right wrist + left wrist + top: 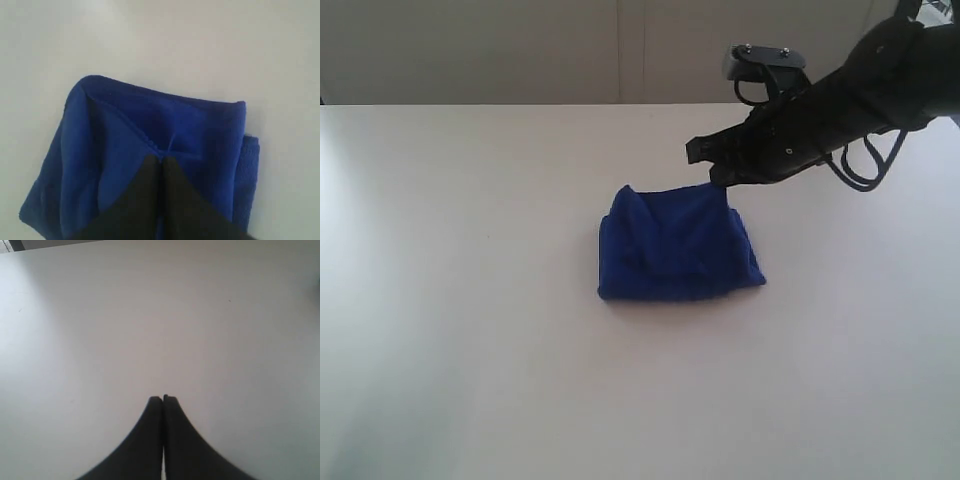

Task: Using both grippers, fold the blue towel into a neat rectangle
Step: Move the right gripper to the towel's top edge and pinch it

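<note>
White table (470,300) fills the exterior view from its far edge down, and it carries one thing only, the blue towel (675,250).

On the left side, the left gripper (163,399) shows in its own wrist view alone. Its two black fingers (150,435) are pressed flat together, tip to tip, with nothing between them. They hang above plain white table surface (150,315). The exterior view does not show this gripper.

A little right of the table's middle lies the one blue towel, well apart from the far edge. It is folded over into a thick, soft packet of several layers, roughly rectangular but lumpy, with its near edge flat on the table. Its far right corner is drawn up toward the black fingertips above it.

On the right, one black arm reaches in from the far right corner of the table, with thin cables looping beneath it. The right gripper (718,183) sits at that raised corner of the towel. In the right wrist view the towel (200,130) spreads under the right gripper (161,159). Its two fingers (145,200) are closed together, pinching a hemmed edge of the cloth, which puckers at the tips. A lower layer of the towel shows past one side of the upper one.
</note>
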`<state>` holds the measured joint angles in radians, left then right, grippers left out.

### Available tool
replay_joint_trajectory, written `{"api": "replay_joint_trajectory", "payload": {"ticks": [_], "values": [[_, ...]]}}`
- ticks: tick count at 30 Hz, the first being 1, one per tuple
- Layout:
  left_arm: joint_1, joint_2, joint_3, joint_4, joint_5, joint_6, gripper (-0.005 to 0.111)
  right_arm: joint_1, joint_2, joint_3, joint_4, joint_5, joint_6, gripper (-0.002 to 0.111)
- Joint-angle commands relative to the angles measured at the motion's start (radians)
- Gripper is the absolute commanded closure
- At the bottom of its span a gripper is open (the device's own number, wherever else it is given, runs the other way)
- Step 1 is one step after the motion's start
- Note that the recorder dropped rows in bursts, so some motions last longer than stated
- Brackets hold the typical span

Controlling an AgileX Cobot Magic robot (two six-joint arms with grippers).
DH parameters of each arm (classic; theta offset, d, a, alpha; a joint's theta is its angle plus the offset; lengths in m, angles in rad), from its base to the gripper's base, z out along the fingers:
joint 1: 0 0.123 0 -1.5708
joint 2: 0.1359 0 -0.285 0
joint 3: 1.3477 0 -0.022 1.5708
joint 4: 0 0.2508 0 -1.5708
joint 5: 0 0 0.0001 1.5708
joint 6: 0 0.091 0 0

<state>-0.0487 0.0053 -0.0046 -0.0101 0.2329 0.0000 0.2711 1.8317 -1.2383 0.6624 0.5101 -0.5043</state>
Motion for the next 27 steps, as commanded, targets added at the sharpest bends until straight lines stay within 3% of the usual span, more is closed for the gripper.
{"api": "replay_joint_trajectory", "payload": {"ticks": [1,13,25,27], "values": [[0.0,-0.005,0.005,-0.011,0.0,0.0,0.107,-0.002,-0.008,0.042,-0.023,-0.018,0.009,0.108],[-0.001,-0.005,0.005,-0.011,-0.003,0.0,0.107,-0.002,-0.006,0.054,-0.025,-0.017,0.009,0.108],[-0.001,-0.005,0.005,-0.128,-0.316,-0.205,0.107,-0.002,-0.006,0.054,-0.027,0.002,0.009,0.108],[-0.001,-0.005,0.005,-0.171,-0.345,-0.318,0.107,-0.002,-0.006,0.054,-0.027,0.002,0.009,0.108]]}}
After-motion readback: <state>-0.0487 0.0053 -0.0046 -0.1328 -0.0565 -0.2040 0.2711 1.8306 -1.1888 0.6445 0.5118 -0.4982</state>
